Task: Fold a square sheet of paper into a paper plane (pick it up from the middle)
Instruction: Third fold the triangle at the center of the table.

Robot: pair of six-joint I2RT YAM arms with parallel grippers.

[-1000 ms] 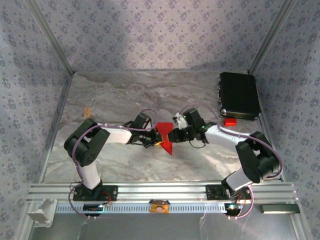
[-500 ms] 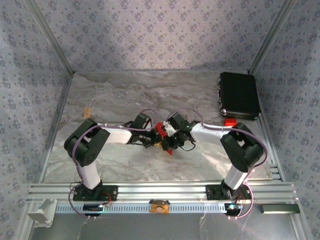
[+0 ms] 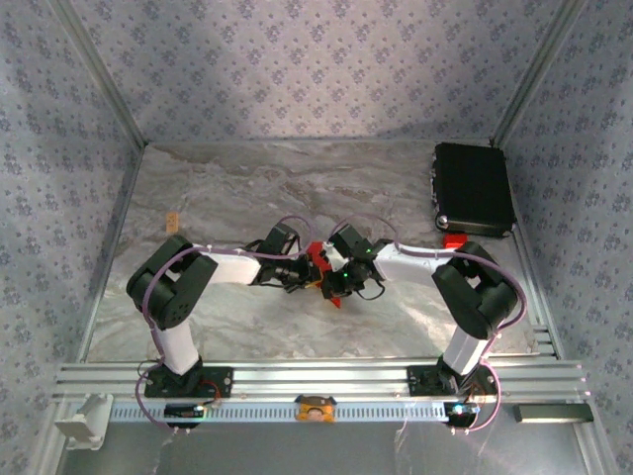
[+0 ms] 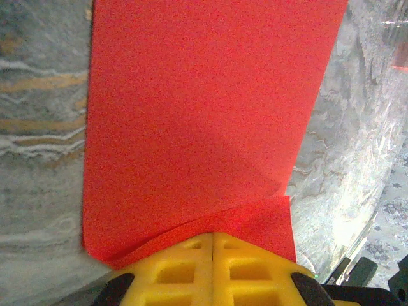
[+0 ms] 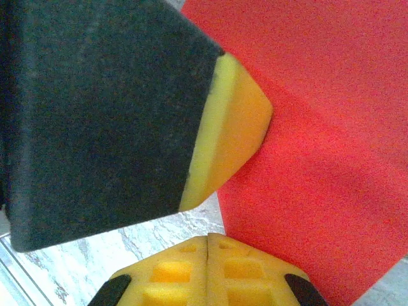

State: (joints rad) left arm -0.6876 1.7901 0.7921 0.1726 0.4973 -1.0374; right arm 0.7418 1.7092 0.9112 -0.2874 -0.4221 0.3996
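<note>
Meeting over the middle of the counter (image 3: 227, 188), the two grippers hold a red sheet of paper (image 3: 317, 259) between them, lying on the counter and partly folded. The left gripper (image 3: 313, 271) is closed on it: in its wrist view the yellow pads (image 4: 191, 268) press together and the sheet (image 4: 204, 115) fans out from the seam, with a crease running across just above them. The right gripper (image 3: 332, 281) is closed too. In its wrist view the sheet (image 5: 319, 159) reaches its closed pads (image 5: 166, 274), though whether it is pinched there I cannot tell. A black case (image 3: 473, 188) lies at the far right corner, with a small red piece (image 3: 455, 240) just beside its near edge.
</note>
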